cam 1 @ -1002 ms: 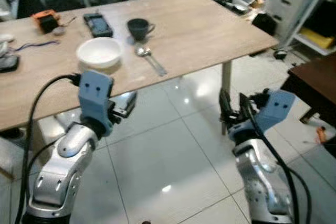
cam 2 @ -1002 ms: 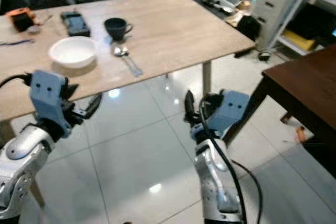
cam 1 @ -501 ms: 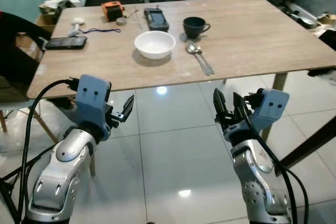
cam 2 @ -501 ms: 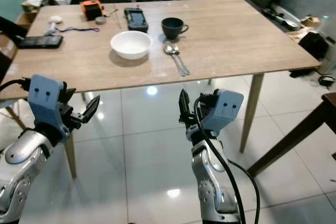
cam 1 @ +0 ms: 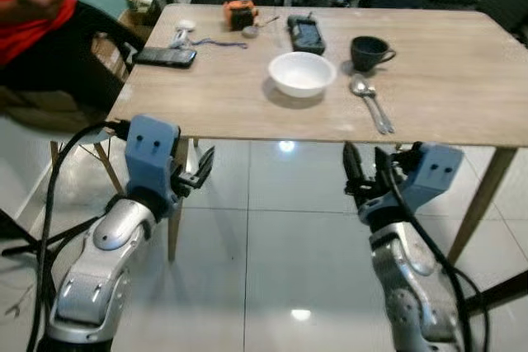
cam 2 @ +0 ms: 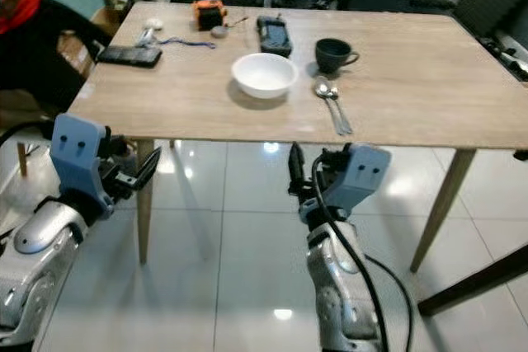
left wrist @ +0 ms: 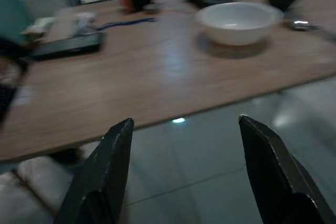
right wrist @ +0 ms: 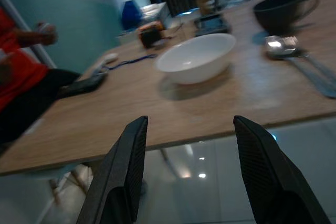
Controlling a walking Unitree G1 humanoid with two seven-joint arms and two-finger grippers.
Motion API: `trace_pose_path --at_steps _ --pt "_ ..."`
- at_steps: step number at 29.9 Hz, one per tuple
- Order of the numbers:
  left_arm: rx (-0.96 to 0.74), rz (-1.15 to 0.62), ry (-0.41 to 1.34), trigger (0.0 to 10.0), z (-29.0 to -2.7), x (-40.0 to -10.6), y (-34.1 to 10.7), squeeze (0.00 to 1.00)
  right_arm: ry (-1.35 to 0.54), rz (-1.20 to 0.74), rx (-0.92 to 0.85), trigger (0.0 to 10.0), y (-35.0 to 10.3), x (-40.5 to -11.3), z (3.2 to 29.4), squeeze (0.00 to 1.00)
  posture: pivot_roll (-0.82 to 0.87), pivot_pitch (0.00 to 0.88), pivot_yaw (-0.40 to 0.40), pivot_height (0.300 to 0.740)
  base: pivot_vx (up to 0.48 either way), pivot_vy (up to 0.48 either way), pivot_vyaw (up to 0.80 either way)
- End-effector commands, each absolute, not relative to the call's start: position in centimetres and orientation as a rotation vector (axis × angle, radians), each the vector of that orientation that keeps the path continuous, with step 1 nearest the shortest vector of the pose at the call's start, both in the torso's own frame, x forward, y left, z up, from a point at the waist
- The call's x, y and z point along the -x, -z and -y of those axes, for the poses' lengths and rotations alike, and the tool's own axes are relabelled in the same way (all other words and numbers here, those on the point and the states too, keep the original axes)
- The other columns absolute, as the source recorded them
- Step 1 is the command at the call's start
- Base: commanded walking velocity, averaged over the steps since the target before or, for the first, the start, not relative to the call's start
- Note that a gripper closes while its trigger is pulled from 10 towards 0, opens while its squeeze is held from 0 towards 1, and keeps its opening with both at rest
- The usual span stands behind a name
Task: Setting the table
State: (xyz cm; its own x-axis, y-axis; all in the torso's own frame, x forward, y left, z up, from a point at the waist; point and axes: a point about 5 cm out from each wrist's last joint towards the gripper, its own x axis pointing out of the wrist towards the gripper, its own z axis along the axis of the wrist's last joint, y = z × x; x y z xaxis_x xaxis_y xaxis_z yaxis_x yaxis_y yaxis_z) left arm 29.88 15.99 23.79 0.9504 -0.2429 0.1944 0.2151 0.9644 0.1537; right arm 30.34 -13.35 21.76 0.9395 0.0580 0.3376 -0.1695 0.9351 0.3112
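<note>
Both jaws wide apart, empty, held low off the wooden table point(cam 1: 462, 96) edge: left gripper point(cam 1: 200, 172), right gripper point(cam 1: 365, 175). White bowl point(cam 1: 302, 72) sits on the tabletop ahead, between the two grippers, closer to the right one. Dark cup point(cam 1: 368, 52) beyond it, two metal spoons point(cam 1: 371, 103) just beside bowl, straight ahead of right gripper. Bowl round, plain, looks empty.
</note>
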Motion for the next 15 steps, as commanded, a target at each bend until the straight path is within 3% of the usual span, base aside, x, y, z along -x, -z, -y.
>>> trace_pose_path --at_steps 1,15 --pt "-0.133 0.199 0.25 10.0 -15.61 -29.89 -23.33 0.0 -0.076 0.325 -0.341 10.0 -21.35 -30.11 14.38 0.0 0.08 0.152 0.064 0.74 0.458 0.0 0.0" --pt "-0.132 0.208 0.265 10.0 -15.3 -30.19 -23.58 0.0 -0.062 0.344 -0.334 10.0 -21.62 -30.26 14.51 0.0 0.08 0.148 0.071 0.74 0.455 0.0 0.0"
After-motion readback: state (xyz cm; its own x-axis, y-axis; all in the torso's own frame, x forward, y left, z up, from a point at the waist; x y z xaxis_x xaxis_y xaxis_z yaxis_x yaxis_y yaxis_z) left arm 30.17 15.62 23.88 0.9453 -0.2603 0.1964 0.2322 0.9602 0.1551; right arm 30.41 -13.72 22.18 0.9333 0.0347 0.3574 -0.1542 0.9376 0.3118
